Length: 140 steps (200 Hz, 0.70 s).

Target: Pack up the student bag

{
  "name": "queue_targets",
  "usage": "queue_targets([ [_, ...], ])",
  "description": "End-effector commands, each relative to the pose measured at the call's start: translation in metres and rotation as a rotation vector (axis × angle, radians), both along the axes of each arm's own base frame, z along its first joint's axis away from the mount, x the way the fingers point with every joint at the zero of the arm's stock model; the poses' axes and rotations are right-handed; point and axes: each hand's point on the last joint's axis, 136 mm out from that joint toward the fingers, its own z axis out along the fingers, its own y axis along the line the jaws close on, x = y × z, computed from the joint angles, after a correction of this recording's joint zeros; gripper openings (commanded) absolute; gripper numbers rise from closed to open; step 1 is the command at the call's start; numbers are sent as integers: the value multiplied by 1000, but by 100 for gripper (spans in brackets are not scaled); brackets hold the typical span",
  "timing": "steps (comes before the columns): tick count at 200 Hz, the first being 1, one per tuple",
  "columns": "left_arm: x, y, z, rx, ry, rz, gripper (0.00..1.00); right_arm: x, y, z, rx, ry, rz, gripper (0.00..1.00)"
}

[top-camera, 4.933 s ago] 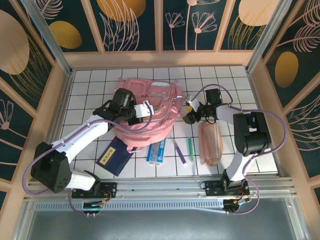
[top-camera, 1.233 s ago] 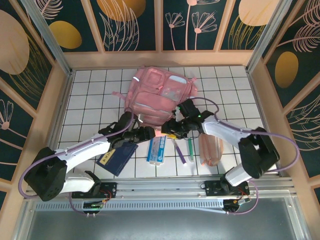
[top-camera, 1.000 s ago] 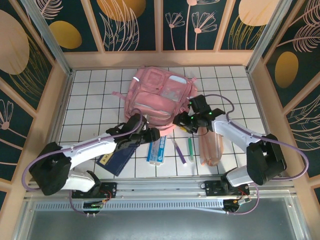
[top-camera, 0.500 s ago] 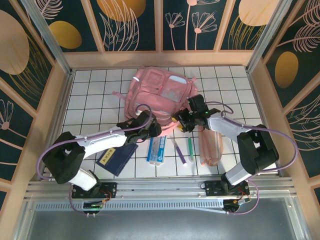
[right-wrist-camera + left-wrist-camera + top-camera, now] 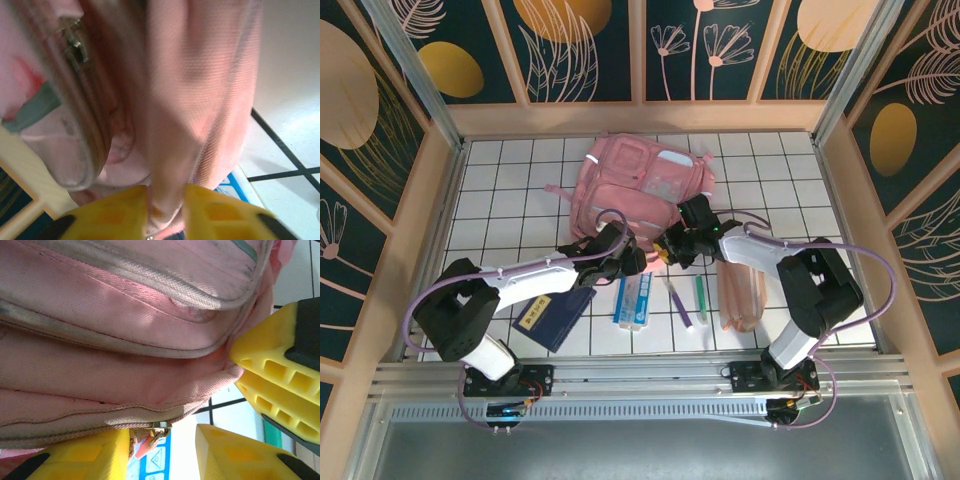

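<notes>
Status: right gripper [image 5: 672,250] has just shut, now pinching a fold of the large pink fabric backpack [image 5: 635,185] at its near edge, mid-table. Left gripper [image 5: 628,262] sits beside it, fingers spread around the metal zip pull [image 5: 159,426], not clamped. We read this as bracing it for unzipping; flat navy booklet [image 5: 550,312] and peach pencil pouch [image 5: 742,290] still lie outside.

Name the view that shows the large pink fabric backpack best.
Top external: the whole large pink fabric backpack is visible. Left wrist gives a close-up of its seams and zipper; right wrist, blurred fabric pinched in the right gripper.
</notes>
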Motion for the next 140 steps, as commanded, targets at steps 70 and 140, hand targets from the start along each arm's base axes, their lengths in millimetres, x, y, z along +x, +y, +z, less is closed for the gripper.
queue_targets([
  [70, -27, -13, -9, -26, 1, -208, 39, 6, 5, -11, -27, 15, -32, 16],
  [140, -21, -12, 30, 13, -150, -305, 9, 19, 16, 13, -3, -52, -30, 0],
])
